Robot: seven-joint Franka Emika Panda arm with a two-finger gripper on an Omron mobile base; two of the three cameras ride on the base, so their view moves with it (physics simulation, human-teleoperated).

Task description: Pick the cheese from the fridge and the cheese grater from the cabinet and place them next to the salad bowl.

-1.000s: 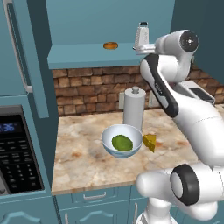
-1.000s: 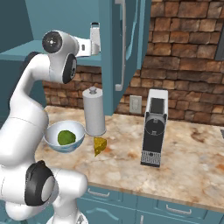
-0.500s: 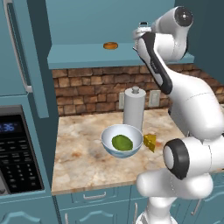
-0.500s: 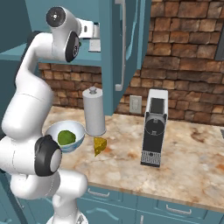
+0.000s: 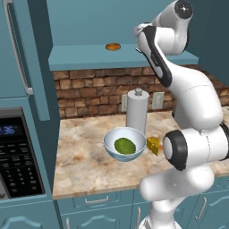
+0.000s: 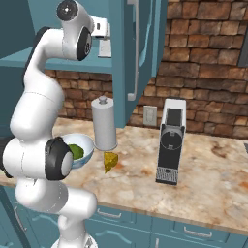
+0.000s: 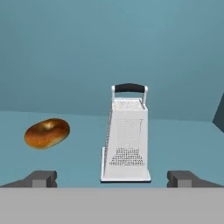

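Note:
The cheese grater [image 7: 127, 140] stands upright on the teal bottom shelf of the cabinet [image 7: 175, 140], its black handle loop on top. My gripper [image 7: 113, 179] is open and level with the grater's top, a little short of it, with one fingertip [image 7: 41, 178] on each side. From the right base view the grater [image 6: 105, 47] peeks out just below my hand. The cheese [image 5: 154, 145] lies on the counter right beside the salad bowl [image 5: 125, 144], which holds a green lump. The fridge is out of view.
An orange-brown bun [image 7: 47, 132] lies on the shelf left of the grater. A white cylinder roll [image 5: 136, 109] stands behind the bowl. An open cabinet door [image 6: 140, 48] hangs to the right of my hand. A coffee machine [image 6: 170, 140] and microwave [image 5: 18, 165] flank the counter.
My arm has swung upward and straightened, and the hand has drawn in front of the grater, now covering it in the left base view. The grater, cheese and bowl stay put.

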